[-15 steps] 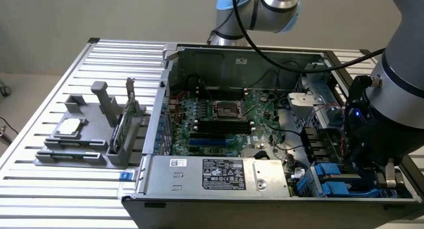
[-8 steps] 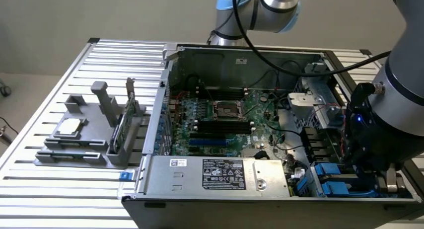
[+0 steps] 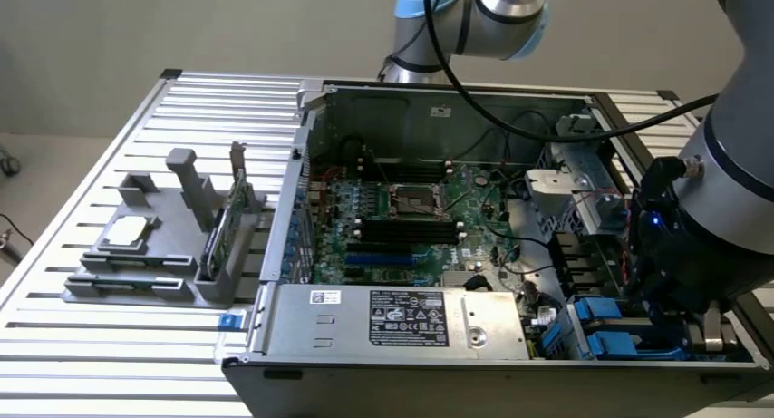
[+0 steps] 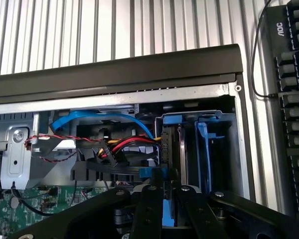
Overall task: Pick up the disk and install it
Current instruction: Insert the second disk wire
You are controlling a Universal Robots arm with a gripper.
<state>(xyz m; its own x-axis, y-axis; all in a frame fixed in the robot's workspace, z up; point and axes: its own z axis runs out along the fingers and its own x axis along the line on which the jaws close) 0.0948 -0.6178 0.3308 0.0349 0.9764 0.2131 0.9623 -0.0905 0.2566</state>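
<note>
While lowered into the case, claw grips disk

"AOC" on the dark keyboard edge, power supply label print (too small to read)

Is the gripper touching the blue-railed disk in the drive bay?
Touching. In the wrist view the gripper has its black fingers closed on either side of the disk's blue rail, with no gap visible, while the disk sits in the drive bay.

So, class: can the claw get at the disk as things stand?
Probably yes: the claw looks closed on the blue rail of the disk in the open bay, and the cables lie off to one side.
</note>
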